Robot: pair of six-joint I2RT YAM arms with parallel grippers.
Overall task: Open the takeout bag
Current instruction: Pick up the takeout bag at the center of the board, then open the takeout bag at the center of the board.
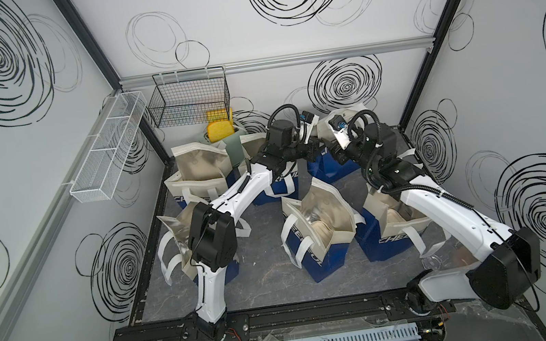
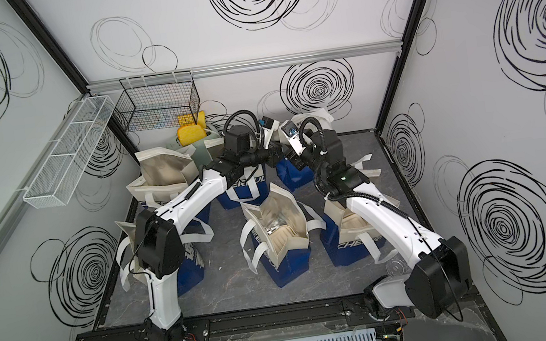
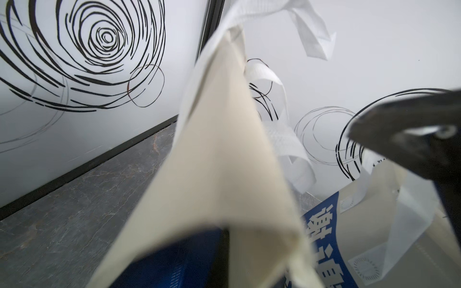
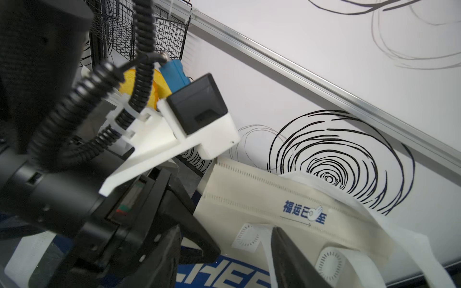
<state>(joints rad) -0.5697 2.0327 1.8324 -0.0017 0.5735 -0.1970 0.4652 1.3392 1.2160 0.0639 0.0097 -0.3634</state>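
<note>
White arms (image 1: pixel 242 191), black joints (image 1: pixel 214 236), ribbed cables (image 4: pixel 143 72)

In the right wrist view, the takeout bag (image 4: pixel 287 199) bears four blue Chinese characters, 福运已至, on its cream top flap, with a thin blue arrow under them. Below, a blue band (image 4: pixel 224 276) shows the white letters "CHEE", cut off by the frame edge. In the left wrist view, white Chinese characters run down a blue panel (image 3: pixel 324 239); the first reads 谢 and the rest are cropped. In both top views the front right bag (image 1: pixel 395 239) (image 2: pixel 356 243) shows white "CHE" on blue.
</note>
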